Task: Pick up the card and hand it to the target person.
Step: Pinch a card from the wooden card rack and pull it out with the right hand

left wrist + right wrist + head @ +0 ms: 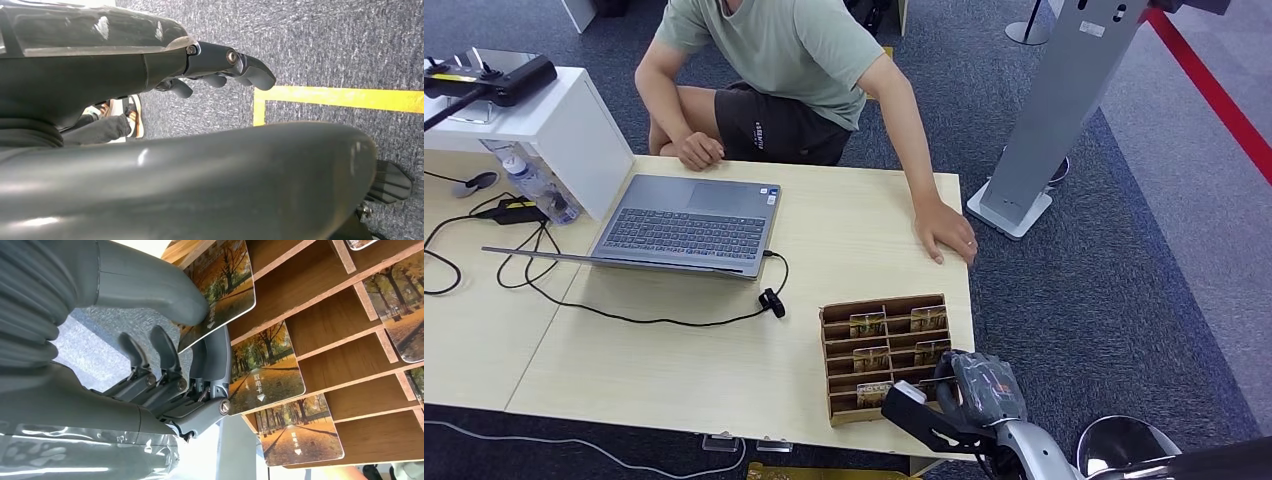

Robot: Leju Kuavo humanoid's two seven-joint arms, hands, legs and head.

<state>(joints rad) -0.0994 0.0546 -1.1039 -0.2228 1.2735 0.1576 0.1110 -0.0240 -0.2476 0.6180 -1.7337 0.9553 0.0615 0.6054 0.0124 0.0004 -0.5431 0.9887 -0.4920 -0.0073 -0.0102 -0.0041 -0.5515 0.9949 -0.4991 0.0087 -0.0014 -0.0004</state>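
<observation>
Right hand [165, 355] pinches a card [220, 290] between thumb and finger at the rack [834, 345]. Left hand [220, 70] hangs curled, empty. Risk: the thin edge grip slips, or neighbouring cards snag on withdrawal.

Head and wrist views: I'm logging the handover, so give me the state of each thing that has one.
Right hand: pinching a card at the wooden card rack, card not yet clear of it.
Left hand: hanging, fingers curled, holding nothing.
Laptop: open.
Person's hand: flat on the table.
</observation>
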